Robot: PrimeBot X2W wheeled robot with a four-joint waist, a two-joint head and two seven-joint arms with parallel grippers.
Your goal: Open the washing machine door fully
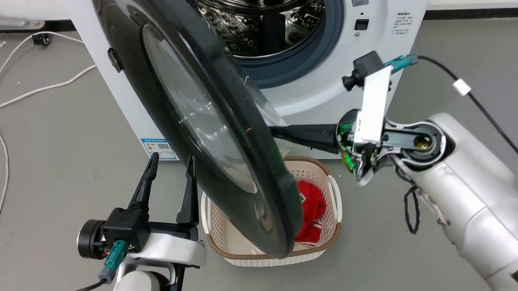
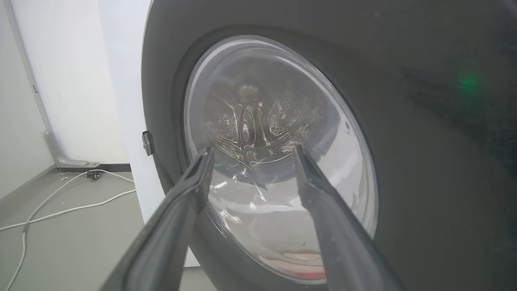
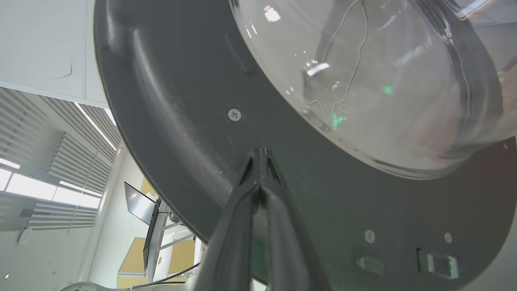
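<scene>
Fingertips (image 3: 247, 184) of the right hand (image 3: 259, 155), pinched together, touch the washing machine door (image 3: 181, 101); left hand (image 1: 172, 159) gapes.

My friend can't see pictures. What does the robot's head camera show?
The round black washing machine door stands partly open, the right gripper reaching behind it with shut fingers. The left gripper is open on its outer side, and a basket with red cloth sits before the white washing machine.
</scene>
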